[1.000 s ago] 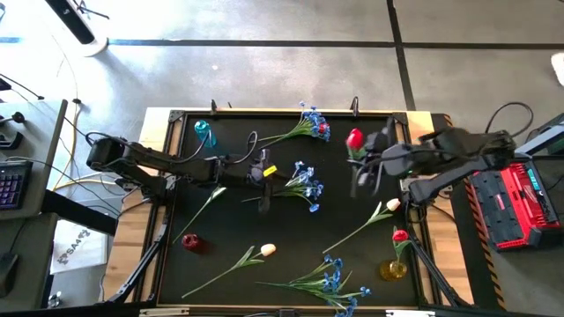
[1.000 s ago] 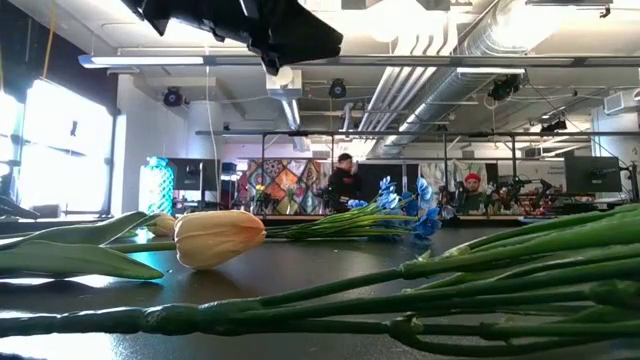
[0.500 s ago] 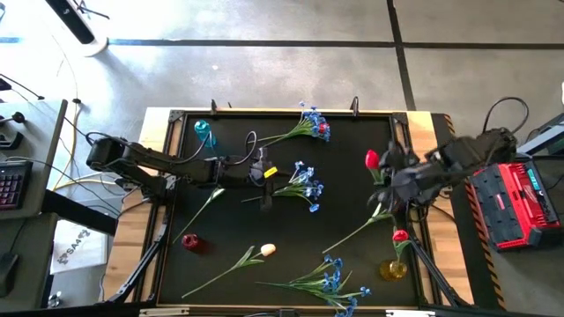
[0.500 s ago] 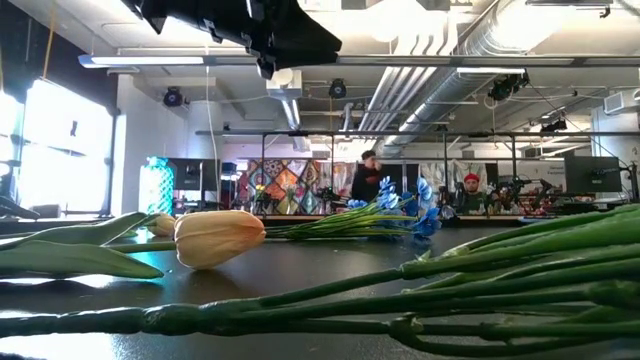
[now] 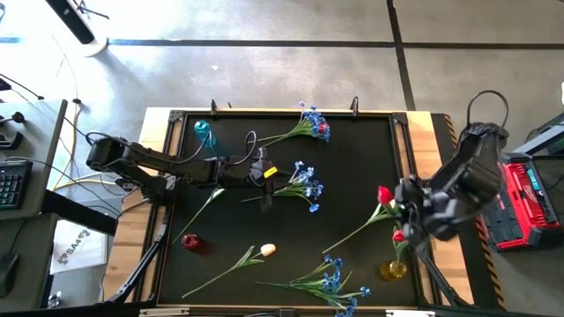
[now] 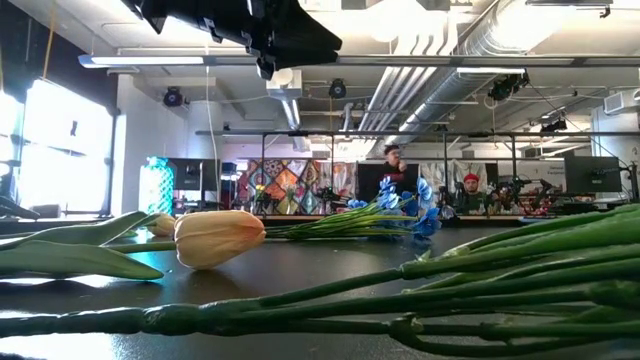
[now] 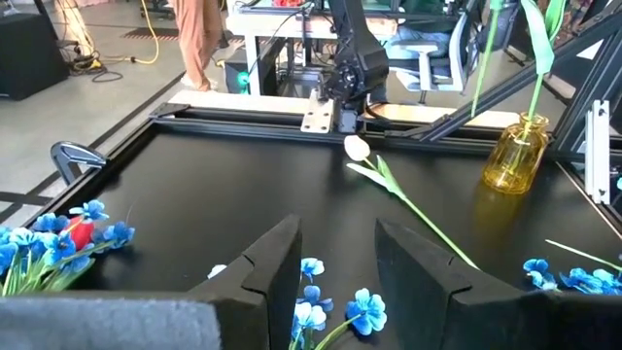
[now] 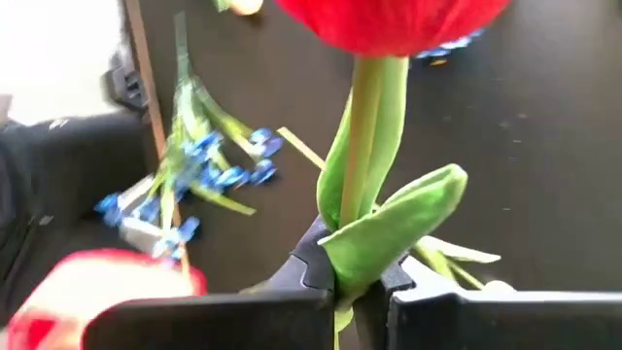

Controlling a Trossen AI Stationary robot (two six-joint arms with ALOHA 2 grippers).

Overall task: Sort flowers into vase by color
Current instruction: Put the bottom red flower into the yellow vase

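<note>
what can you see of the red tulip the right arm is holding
The red tulip is an artificial flower: a closed, glossy red bloom on a thin green stem with a broad, plastic-looking green leaf. The right gripper is shut on its stem just below the leaf, holding it above the black table's right side, bloom pointing away from the wrist. Below it stands the amber vase, already holding another red tulip. Only the fingers touch it.

left tool (image 7: pixel 335 267) parted | blue blossoms (image 7: pixel 335 309) below | cream tulip (image 7: pixel 358 148) beyond | yellow vase (image 7: pixel 515 156)

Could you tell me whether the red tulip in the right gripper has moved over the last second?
Yes. The red tulip, held in the right gripper, moved down the high view toward the amber vase.
</note>
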